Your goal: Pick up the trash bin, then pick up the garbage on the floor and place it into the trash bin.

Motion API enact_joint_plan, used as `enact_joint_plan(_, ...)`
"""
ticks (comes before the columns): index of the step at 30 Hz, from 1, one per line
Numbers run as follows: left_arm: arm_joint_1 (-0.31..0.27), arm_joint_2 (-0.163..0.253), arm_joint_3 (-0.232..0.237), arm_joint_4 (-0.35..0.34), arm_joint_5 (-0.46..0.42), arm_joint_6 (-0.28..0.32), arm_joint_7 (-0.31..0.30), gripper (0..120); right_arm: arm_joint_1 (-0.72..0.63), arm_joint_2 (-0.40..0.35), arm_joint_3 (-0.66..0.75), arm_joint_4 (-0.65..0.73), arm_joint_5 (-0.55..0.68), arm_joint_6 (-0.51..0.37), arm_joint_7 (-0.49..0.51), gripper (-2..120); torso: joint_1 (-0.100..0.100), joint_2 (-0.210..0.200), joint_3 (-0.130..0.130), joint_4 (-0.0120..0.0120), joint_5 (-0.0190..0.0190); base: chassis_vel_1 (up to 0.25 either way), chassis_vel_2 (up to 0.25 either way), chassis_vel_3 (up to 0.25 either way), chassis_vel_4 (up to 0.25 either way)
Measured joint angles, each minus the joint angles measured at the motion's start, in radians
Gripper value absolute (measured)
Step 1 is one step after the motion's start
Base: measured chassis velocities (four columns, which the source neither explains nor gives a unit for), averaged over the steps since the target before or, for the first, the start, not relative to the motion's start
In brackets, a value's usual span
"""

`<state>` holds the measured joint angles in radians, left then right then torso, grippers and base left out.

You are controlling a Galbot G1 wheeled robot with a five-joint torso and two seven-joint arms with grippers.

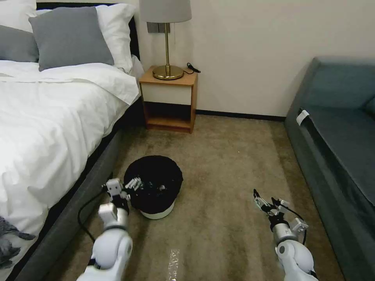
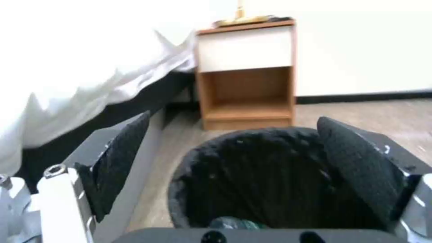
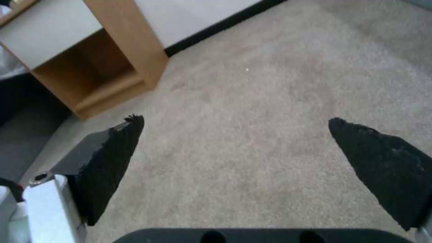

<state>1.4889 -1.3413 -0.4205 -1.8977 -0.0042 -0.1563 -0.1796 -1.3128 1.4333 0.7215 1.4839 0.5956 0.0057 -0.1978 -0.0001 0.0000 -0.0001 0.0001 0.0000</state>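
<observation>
Trash bin [image 1: 153, 187] sits on the carpet [image 1: 226, 187] near the bed's side edge, and our left gripper [image 1: 125, 186] is right at its rim, on the side nearest the bed. From the left wrist camera we see that gripper's fingers [image 2: 121, 158] spread wide apart, one over the bin's mouth and the other outside it toward the bed, clamping nothing. Inside the black liner something with a greenish tint [image 2: 234, 222] lies at the bottom (we cannot tell what it is).

Our right gripper [image 1: 269, 201] hangs over bare carpet well apart from the bin, toward the sofa [image 1: 336, 136], with its fingers [image 3: 112, 158] likewise parted and nothing between them.

Beyond the bin, the bed [image 1: 50, 128] with its white sheet runs along our left; the wooden nightstand [image 1: 170, 99] stands against the wall [image 1: 254, 50] at the carpet's far edge, a brass lamp [image 1: 167, 39] on top. A clear scrap [image 1: 172, 263] lies on the carpet between our arms.
</observation>
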Motion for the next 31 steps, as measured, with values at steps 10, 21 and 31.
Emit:
enact_joint_plan(10, 0.057, -0.008, 0.057, 0.001, 0.056, -0.118, 0.022, 100, -0.021, 0.026, 0.007, 0.011, -0.003, 0.034, -0.009, 100, 0.000, 0.000, 0.000, -0.0001, 0.0000, 0.000, 0.000, 0.000, 0.000)
enact_joint_plan(21, 0.051, -0.015, 0.091, 0.018, 0.061, -0.134, 0.021, 100, -0.030, 0.045, 0.002, 0.018, -0.011, 0.052, -0.013, 100, 0.000, 0.000, 0.000, -0.0001, 0.0000, 0.000, 0.000, 0.000, 0.000)
enact_joint_plan(31, 0.049, -0.016, 0.091, 0.019, 0.058, -0.132, 0.018, 100, -0.030, 0.045, 0.001, 0.018, -0.012, 0.052, -0.013, 100, 0.000, 0.000, 0.000, -0.0001, 0.0000, 0.000, 0.000, 0.000, 0.000)
